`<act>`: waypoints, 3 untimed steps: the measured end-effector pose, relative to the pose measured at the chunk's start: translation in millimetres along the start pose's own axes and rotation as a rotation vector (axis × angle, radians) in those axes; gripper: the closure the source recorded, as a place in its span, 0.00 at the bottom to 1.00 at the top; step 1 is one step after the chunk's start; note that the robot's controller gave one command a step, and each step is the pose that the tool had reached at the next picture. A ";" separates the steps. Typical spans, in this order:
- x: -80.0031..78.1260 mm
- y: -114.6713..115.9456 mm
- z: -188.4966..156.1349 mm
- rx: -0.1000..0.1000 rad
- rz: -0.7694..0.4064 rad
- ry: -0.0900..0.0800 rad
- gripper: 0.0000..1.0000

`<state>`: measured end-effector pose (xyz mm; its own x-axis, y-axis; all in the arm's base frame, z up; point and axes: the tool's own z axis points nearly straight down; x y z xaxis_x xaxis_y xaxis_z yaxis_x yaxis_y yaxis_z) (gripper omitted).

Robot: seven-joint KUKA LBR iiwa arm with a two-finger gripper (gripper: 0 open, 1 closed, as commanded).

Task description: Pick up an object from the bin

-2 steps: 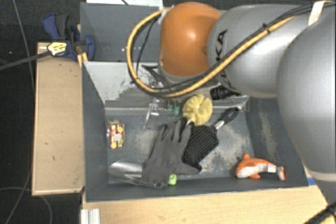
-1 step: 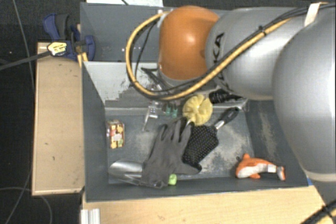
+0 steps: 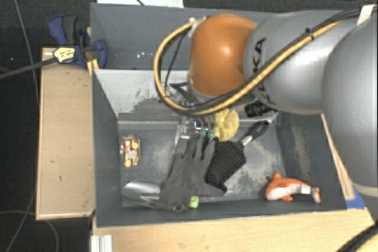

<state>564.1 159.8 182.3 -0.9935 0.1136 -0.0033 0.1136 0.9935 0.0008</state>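
My gripper (image 3: 189, 130) comes down below the orange wrist cover in the middle of the bin. It is right over the upper end of a dark grey glove (image 3: 184, 177), which lies stretched toward the bin's front wall. Beside the glove on the right lies a black mesh scoop (image 3: 225, 163) with a black handle pointing up and right. A pale yellow lump (image 3: 227, 121) sits just right of the gripper, partly hidden by the arm. A small green bead (image 3: 193, 202) rests at the glove's lower edge.
A shiny metal piece (image 3: 140, 189) lies at the front left, partly under the glove. A small patterned packet (image 3: 129, 150) sits by the left wall. An orange and white toy fish (image 3: 289, 190) lies at the front right. The arm covers the bin's back right.
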 end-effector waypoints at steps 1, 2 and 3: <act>-31.5 -31.2 28.4 -0.004 0.016 -0.001 0.00; -8.0 -52.9 90.2 0.000 -0.155 0.004 0.00; -30.5 -32.9 89.2 -0.003 0.100 -0.002 0.00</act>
<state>591.0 123.7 93.1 -0.9772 0.2122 -0.0047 0.2122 0.9772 0.0043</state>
